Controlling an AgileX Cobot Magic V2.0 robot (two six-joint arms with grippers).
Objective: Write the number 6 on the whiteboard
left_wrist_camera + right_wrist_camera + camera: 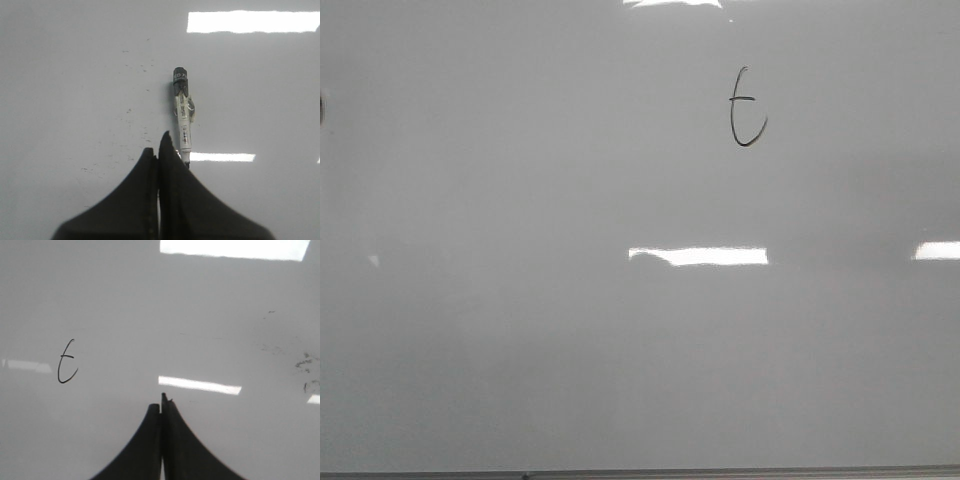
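The whiteboard (520,320) fills the front view, its thin dark frame edge (620,474) along the bottom. The number 6 (734,115) is a small black scribble like a "t" at the upper right, also in the right wrist view as the number 6 (59,367). Neither gripper shows in the front view. My left gripper (157,145) is shut with nothing between its fingers. A white marker (183,117) with a dark cap lies on the board just beside one fingertip, its lower end hidden behind that finger. My right gripper (161,402) is shut and empty, well apart from the scribble.
Faint ink specks (135,65) dot the board near the marker. Darker smudges (305,362) sit off to one side in the right wrist view. Bright rectangular light reflections (700,256) lie across the board. A dark spot (322,108) shows at the left edge.
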